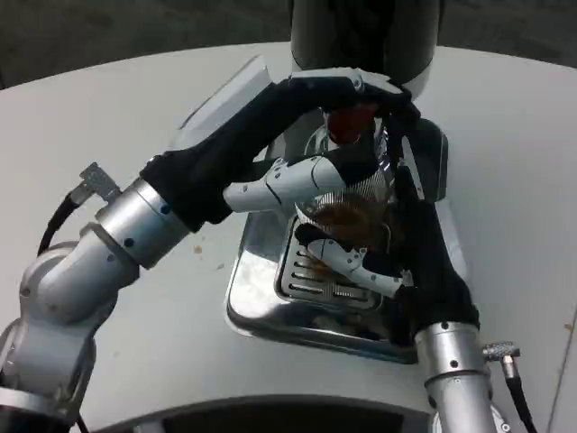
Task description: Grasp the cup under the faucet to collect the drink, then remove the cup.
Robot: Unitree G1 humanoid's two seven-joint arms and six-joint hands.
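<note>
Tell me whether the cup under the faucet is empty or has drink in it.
It has drink in it: brown liquid shows inside the clear ribbed cup, which the right hand holds over the metal drip tray.

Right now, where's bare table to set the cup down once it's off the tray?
Bare table right of the dispenser, and a wide patch front-left of the drip tray. Crowded at the faucet: left hand on the red tap, right hand around the cup.

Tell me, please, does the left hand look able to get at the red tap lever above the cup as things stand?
Probably yes. The left hand already lies up at the red tap lever, nothing showing between them. The right hand grips the cup lower down over the drip tray, apparently out of its way.
</note>
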